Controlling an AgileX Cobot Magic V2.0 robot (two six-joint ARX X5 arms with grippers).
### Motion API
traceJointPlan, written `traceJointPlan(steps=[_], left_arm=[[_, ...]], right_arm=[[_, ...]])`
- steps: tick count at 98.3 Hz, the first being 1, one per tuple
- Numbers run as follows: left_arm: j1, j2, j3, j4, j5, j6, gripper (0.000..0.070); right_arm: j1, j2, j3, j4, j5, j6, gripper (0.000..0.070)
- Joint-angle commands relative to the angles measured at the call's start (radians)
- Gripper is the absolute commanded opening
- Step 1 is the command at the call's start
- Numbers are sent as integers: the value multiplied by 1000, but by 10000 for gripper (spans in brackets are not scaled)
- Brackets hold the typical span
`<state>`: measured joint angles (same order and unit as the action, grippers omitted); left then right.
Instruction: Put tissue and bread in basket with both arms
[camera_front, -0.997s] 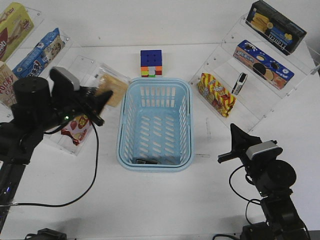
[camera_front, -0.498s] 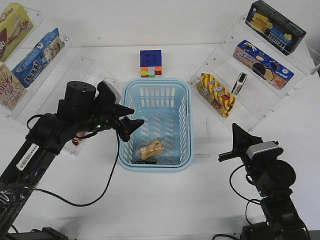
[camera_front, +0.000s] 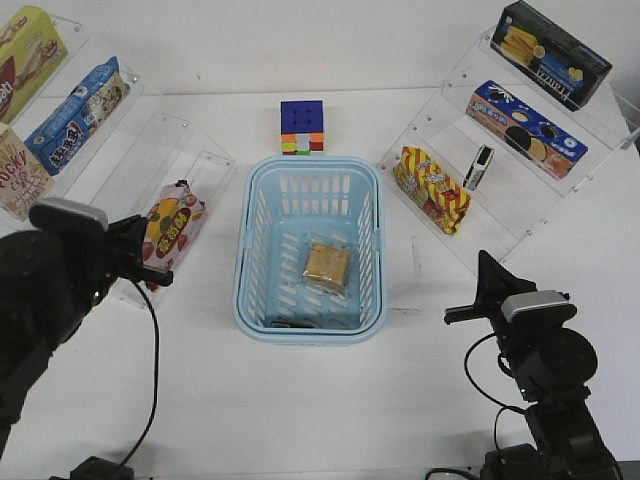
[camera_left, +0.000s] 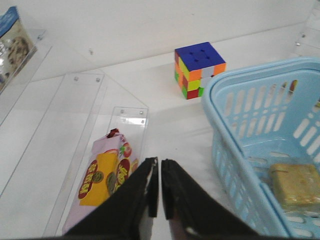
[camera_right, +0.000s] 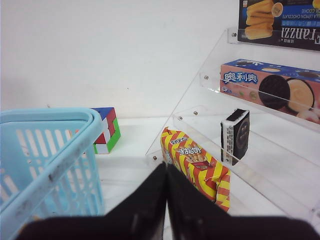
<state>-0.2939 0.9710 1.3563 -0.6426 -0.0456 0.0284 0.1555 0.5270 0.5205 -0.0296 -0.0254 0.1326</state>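
Observation:
The light blue basket (camera_front: 240, 260) stands mid-table. The bread (camera_front: 327, 265), golden-tan in clear wrap, lies flat on its bottom; it also shows in the left wrist view (camera_left: 296, 184). A small dark flat pack (camera_front: 291, 323), which looks like the tissue, lies at the basket's near end, half hidden by the rim. My left gripper (camera_front: 158, 268) is shut and empty, left of the basket (camera_left: 235, 130), beside the low shelf; its tips (camera_left: 160, 167) nearly touch. My right gripper (camera_front: 487, 268) is shut and empty, right of the basket (camera_right: 55, 150); its tips (camera_right: 166, 169) meet.
A pink strawberry-print snack bag (camera_front: 172, 225) lies on the left clear shelf, with snack boxes (camera_front: 80, 105) behind. A colour cube (camera_front: 302, 127) sits behind the basket. The right shelf holds a red-yellow snack bag (camera_front: 432, 188), a small black-white pack (camera_front: 479, 167) and biscuit boxes (camera_front: 527, 128).
My left arm carried the bread over the basket, let it go, and drew back to the left. The bread now lies flat in the basket. The right arm hardly moved.

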Motion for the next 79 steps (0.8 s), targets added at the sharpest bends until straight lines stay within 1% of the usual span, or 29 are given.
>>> traceJointPlan(steps=[1,9,14,19,20,29,54,64,70,74,79], left_arm=[[5,-100,-192,151,-38,-36,0],[8,-229,-423,369,-60,-34,0],[8,-295,-540,492,-60,-62,1],[8,-344,-624,575,-69,-84,1],[6,-411,-685,509,-84,-86,1],[6,-431,-685,485,-85,-86,1],[6,-471,-685,487,-85,-85,1],[6,-492,-686,491,-86,-54,1],[9,-513,-689,486,-90,-72,1],[21,-521,-702,497,-93,-63,1],[50,-538,-743,544,-94,-63,1]], right_arm=[[2,3,8,5,-3,10,0],[2,3,8,15,0,10,0],[2,3,8,19,0,10,0],[2,3,8,25,0,10,0],[2,3,8,34,-1,10,0],[2,3,8,34,0,10,0],[2,3,8,35,0,10,0],[2,4,8,35,0,10,0],[2,4,8,35,0,10,0],[2,4,8,36,0,10,0],[2,4,8,37,0,10,0]])
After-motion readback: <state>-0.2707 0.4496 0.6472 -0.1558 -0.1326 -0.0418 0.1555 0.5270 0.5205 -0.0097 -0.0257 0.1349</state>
